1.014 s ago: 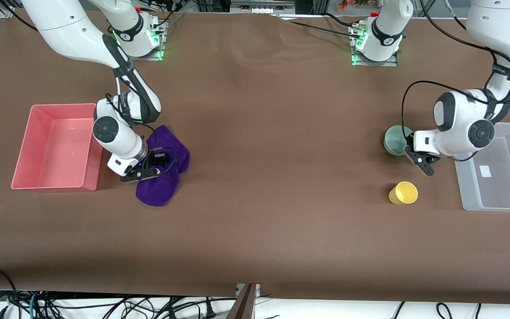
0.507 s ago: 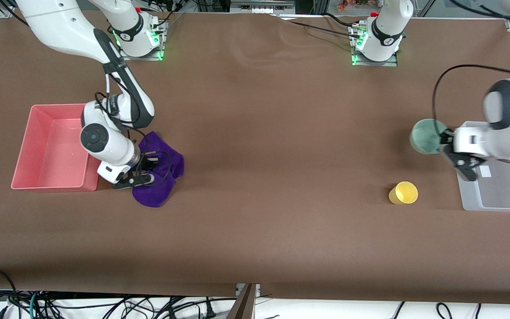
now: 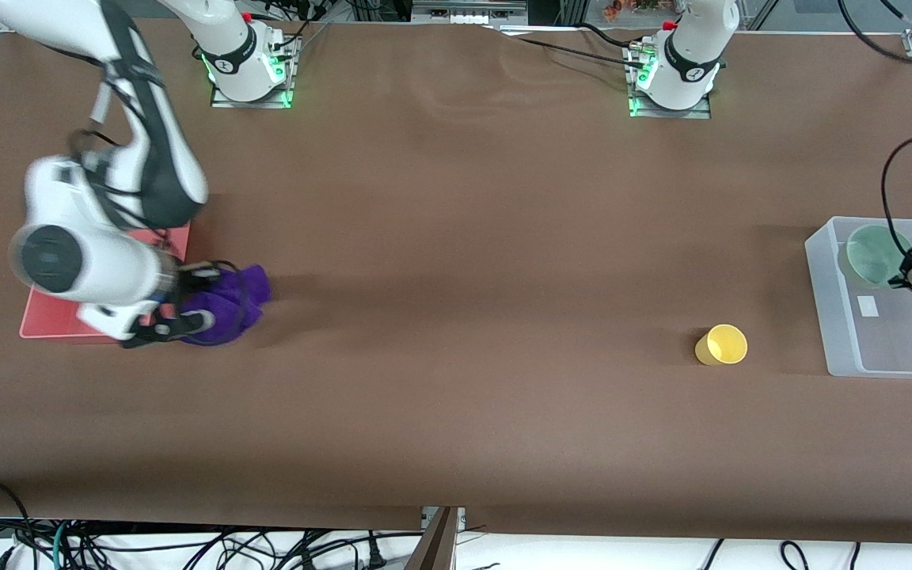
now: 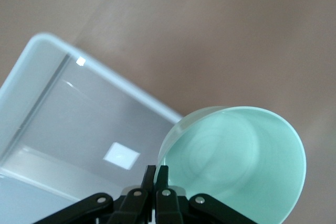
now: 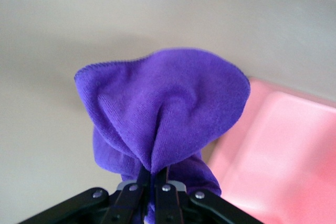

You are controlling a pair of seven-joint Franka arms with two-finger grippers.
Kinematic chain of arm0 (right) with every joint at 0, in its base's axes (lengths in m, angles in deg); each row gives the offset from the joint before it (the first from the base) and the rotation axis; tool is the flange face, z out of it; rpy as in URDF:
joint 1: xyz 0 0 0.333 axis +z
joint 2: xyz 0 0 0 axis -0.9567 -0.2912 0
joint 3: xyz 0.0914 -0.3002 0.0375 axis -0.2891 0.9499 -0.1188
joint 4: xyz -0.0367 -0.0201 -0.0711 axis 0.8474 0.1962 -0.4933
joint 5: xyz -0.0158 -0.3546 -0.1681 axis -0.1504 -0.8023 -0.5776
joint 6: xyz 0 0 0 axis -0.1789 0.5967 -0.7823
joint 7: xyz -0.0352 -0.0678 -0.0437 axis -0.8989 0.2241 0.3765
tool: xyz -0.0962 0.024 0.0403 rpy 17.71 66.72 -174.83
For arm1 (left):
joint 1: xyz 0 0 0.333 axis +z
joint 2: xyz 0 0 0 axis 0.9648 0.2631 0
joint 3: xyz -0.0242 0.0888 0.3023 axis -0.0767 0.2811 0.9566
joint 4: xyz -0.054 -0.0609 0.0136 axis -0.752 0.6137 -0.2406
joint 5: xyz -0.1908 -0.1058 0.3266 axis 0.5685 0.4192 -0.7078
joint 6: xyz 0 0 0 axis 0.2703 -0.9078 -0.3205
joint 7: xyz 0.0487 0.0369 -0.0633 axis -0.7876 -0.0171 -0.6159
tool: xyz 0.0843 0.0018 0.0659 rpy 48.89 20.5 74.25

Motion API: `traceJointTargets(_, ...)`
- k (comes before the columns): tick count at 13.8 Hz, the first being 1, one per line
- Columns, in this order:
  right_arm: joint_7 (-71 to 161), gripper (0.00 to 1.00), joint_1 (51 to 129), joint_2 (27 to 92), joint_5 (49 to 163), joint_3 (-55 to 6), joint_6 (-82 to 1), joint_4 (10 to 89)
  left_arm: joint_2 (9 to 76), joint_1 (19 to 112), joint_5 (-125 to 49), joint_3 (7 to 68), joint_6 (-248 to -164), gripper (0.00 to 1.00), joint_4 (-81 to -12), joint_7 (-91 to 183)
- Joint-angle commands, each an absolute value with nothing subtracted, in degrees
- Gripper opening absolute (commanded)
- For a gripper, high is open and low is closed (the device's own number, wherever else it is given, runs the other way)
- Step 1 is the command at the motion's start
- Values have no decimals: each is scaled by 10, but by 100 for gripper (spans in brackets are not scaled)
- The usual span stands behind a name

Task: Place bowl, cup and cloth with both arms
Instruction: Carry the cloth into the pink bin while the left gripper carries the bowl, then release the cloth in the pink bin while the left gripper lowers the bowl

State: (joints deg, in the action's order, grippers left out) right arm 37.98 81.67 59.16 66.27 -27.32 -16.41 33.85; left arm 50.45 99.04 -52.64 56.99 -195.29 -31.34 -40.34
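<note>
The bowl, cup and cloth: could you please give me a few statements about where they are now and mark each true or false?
1. The left claw grips the bowl by its rim. True.
2. The bowl rests on the table beside the cup. False: it is held over the clear bin.
3. The right claw is shut on the cloth. True.
4. The cup lies in the pink bin. False: it sits on the table.

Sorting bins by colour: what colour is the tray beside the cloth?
The shallow plastic tray is pink, clearest in the right wrist view beside the soft purple cloth.
</note>
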Motion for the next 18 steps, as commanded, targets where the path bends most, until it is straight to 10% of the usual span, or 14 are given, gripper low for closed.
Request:
traceJointTargets(1,255,0,816,583,664,-192,-49,259,587,1019,-529,564,-2006,0,-250,-461)
traceJointTargets(5,128,0,816,582,666,-74,-42,282,630,1048,-523,564,-2058,0,-251,-468)
traceJointTargets(7,125,0,814,580,667,-49,-70,332,633,1050,-503,563,-2066,95,-251,-464)
traceJointTargets(13,127,0,805,562,678,-33,-190,471,513,1013,-481,532,-1912,100,-245,-394)
traceJointTargets(14,131,24,805,552,690,-33,-198,472,497,992,-482,532,-1884,100,-245,-340)
traceJointTargets(15,133,99,805,551,699,-33,-199,471,489,970,-478,531,-1857,100,-245,-279)
traceJointTargets(18,134,100,805,591,739,-30,-179,442,488,889,-466,530,-1830,100,-246,-66)
